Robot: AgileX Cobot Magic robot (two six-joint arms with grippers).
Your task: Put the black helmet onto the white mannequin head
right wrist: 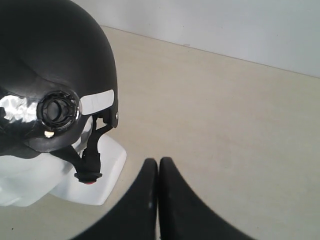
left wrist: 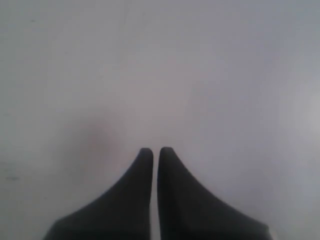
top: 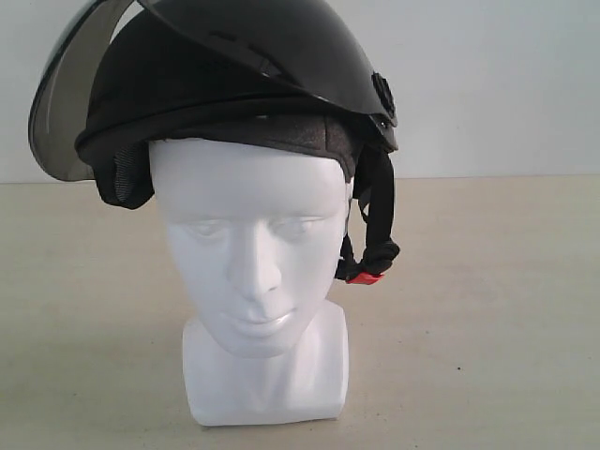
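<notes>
The black helmet (top: 234,84) sits on top of the white mannequin head (top: 253,253), tilted, with its smoky visor (top: 66,103) raised toward the left. Its chin strap with the red buckle (top: 364,277) hangs loose on the right of the head. In the right wrist view the helmet (right wrist: 55,65) covers the head, and the white base (right wrist: 107,175) shows under it. My right gripper (right wrist: 158,161) is shut and empty, clear of the helmet above the table. My left gripper (left wrist: 153,150) is shut and empty before a blank pale surface. Neither gripper shows in the exterior view.
The beige table (top: 487,319) spreads around the head, with a white wall (top: 506,84) behind it. The table's far edge meets the wall in the right wrist view.
</notes>
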